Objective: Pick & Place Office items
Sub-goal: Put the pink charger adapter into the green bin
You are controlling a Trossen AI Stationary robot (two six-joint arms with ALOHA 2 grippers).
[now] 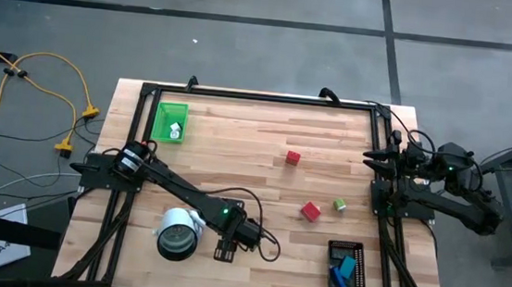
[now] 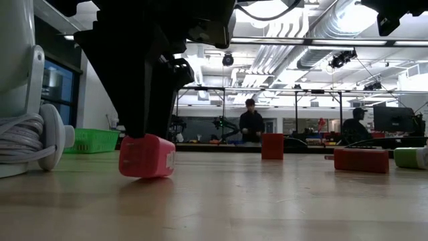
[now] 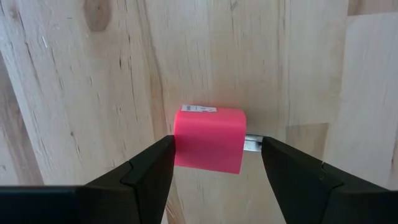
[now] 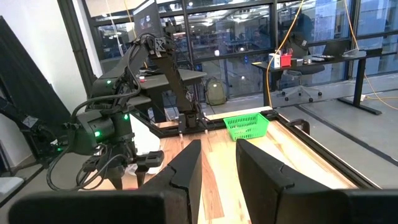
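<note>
My left gripper (image 1: 226, 251) points down near the table's near edge, open. Its fingers stand on either side of a pink-red block (image 3: 210, 138) that rests on the wood (image 2: 147, 156). The gripper hides this block in the high view. Two more red blocks (image 1: 292, 157) (image 1: 310, 211) and a green cube (image 1: 339, 205) lie mid-table. A white bit (image 1: 175, 130) sits in the green tray (image 1: 158, 119). Blue and teal bits (image 1: 346, 267) lie in the black tray (image 1: 361, 252). My right gripper (image 1: 373, 159) waits open at the table's right edge. My left gripper comes at the pink-red block from above, pointing down. One fingertip (image 3: 166, 149) stands right at the block's side (image 3: 178, 146); I cannot tell whether it touches. The other fingertip (image 3: 268, 149) is apart from the block by a visible gap. The block sits on the table.
The big white-and-grey roll (image 1: 177, 232) stands just left of my left gripper, with a cable coiled at its side (image 2: 20, 137). A black frame (image 1: 260, 96) runs along the table's edges. Open wood lies between the blocks mid-table. People stand in the room beyond (image 2: 251, 124).
</note>
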